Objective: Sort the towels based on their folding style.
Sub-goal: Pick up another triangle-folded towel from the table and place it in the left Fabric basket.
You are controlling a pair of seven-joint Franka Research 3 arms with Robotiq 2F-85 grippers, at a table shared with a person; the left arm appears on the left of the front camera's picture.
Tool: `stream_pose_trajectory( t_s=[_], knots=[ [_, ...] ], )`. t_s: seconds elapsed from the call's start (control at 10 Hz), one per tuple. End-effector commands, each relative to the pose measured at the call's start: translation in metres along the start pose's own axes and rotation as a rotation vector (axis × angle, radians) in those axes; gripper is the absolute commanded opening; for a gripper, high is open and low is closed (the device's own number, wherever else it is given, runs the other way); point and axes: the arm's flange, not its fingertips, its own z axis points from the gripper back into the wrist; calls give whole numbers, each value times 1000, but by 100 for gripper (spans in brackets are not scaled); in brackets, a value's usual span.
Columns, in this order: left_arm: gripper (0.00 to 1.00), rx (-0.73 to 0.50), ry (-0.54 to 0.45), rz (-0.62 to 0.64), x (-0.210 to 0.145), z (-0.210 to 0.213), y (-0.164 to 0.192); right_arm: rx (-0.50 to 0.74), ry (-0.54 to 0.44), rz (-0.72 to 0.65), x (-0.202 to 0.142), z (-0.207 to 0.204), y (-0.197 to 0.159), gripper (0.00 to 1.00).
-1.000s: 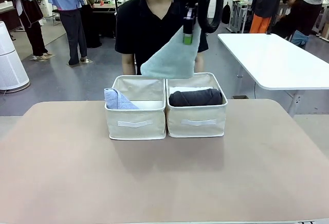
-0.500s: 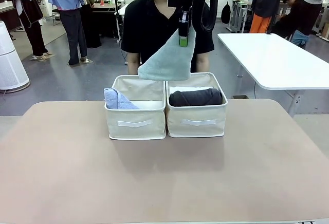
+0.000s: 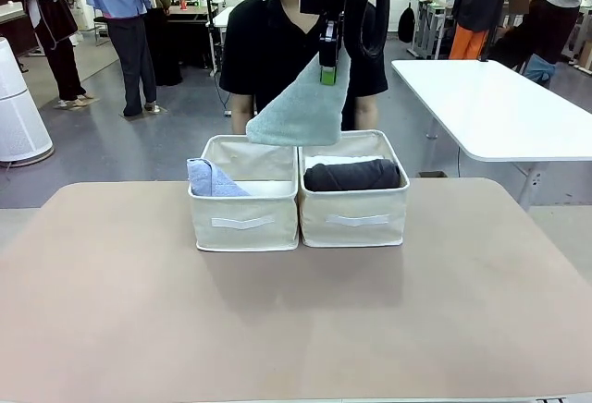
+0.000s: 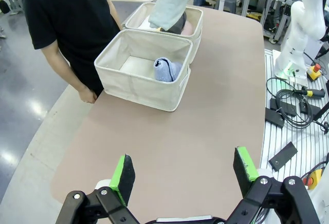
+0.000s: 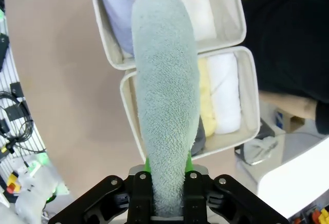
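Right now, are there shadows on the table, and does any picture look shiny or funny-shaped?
Front view: a soft, faint shadow lies on the table in front of the two bins, and nothing looks blurry. Left wrist view: bright glare spots shine on the floor. Right wrist view: the grey-green towel looks giant because it hangs close to the lens.

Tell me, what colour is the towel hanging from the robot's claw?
The towel is pale grey-green. The right wrist view shows it best.
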Motion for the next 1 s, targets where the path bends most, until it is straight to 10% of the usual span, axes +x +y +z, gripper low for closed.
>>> stream_pose_trajectory(
  t_s=[0.0,0.9],
  knots=[
    [100,-6,-17,-13,0,1,0,-45,-11,86,31,-1,-2,22],
    [100,-6,-17,-13,0,1,0,37,-39,206,98,-57,-42,22]
  ],
)
